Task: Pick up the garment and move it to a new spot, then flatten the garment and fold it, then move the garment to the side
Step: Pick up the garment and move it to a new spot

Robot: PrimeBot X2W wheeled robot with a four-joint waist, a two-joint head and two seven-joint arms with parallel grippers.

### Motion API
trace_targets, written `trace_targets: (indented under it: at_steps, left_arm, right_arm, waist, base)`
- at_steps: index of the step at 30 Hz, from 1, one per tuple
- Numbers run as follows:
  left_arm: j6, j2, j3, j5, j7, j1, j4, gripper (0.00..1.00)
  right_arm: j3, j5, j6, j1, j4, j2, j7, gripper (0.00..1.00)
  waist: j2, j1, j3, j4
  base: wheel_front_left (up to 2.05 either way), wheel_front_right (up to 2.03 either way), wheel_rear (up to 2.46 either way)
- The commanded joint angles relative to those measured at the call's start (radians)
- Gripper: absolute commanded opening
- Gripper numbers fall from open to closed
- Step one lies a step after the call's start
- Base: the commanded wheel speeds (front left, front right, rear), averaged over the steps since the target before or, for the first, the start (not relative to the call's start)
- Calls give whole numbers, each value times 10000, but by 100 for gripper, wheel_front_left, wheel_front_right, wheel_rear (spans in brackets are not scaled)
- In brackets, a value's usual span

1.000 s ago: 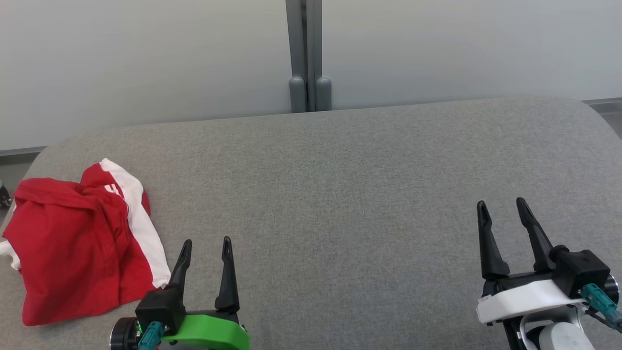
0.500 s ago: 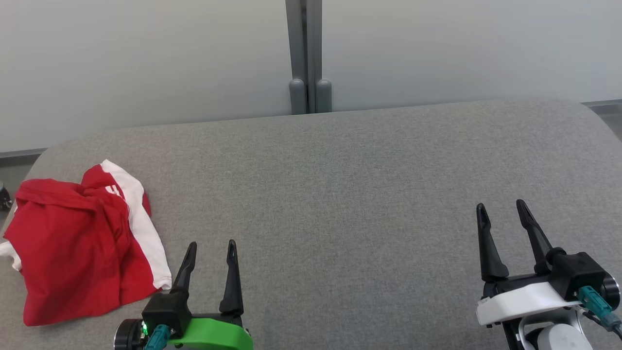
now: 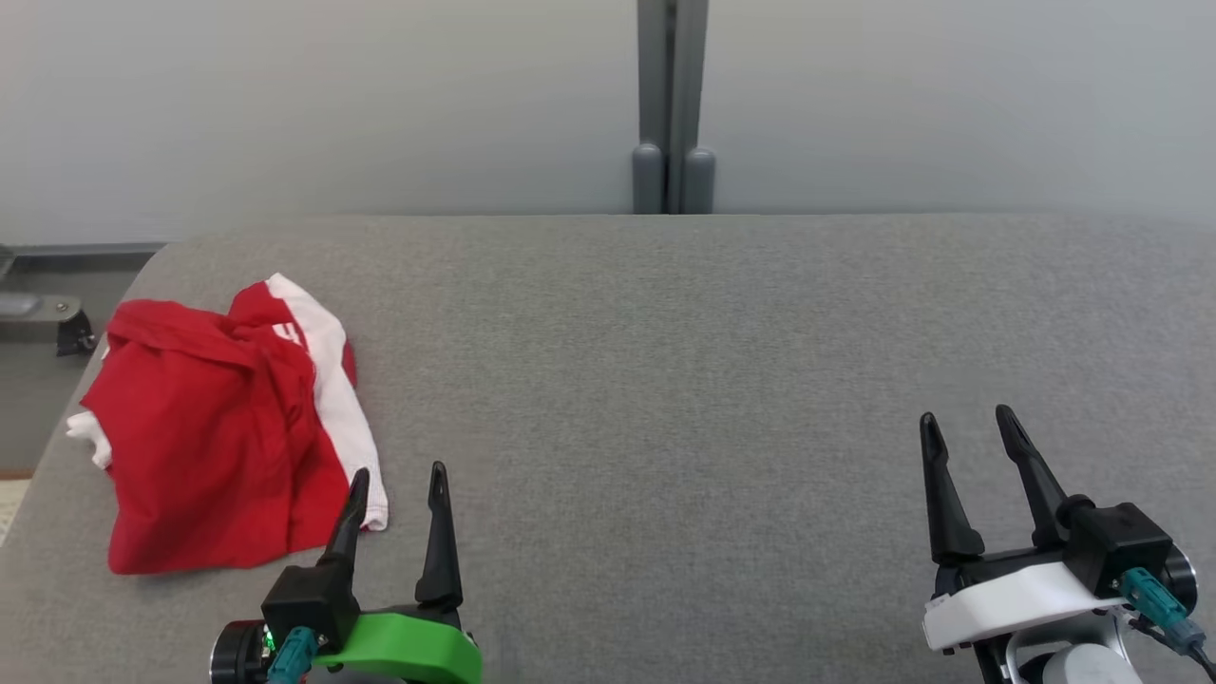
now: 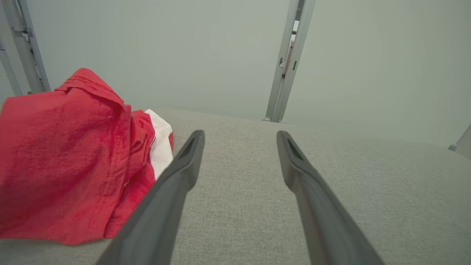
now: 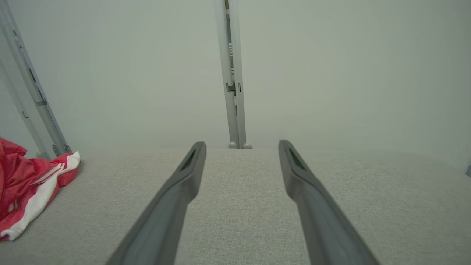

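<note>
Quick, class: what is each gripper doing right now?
Left gripper: open, holding nothing, beside the red garment.
Right gripper: open, holding nothing.

I'm looking at a grey fabric-covered table (image 3: 722, 313) with a rounded far-left corner. Behind it stands a pale wall (image 3: 332, 104), split by a grey post (image 3: 673, 85) whose two rounded feet meet the table's far edge. Off the table's left end I can make out a metal bracket (image 3: 43, 318). The right wrist view adds a slanted rail (image 5: 33, 95) at the wall's left.
</note>
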Motion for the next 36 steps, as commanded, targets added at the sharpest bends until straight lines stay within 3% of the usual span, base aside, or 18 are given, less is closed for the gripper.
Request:
trace_targets:
  at_steps: [1, 12, 20, 27, 36]
  left_arm:
    - [-12, 34, 133, 120, -7, -69, 23, 100]
    - [-165, 33, 611, 413, -9, -81, -37, 100]
    - [-234, 31, 762, 562, -7, -136, -93, 100]
    - [-162, 31, 867, 713, -7, -7, -132, 100]
    - [-115, 31, 1101, 657, -7, -311, -205, 100]
  right_arm:
    - [65, 76, -3, -28, 34, -25, -33, 100]
    - [399, 380, -3, -129, 324, -26, -32, 100]
    - [612, 535, -3, -215, 480, -27, -33, 100]
    - [708, 591, -3, -343, 599, -29, -33, 100]
    - [769, 557, -3, -389, 614, -29, -33, 100]
  waist:
    - [0, 0, 56, 725]
    - [0, 0, 134, 2725]
    - [0, 0, 172, 3805]
    - [0, 0, 198, 4159]
    - [0, 0, 342, 3898]
  base:
    - [0, 0, 0]
    - [0, 0, 0]
    - [0, 0, 0]
    - [0, 0, 0]
    - [0, 0, 0]
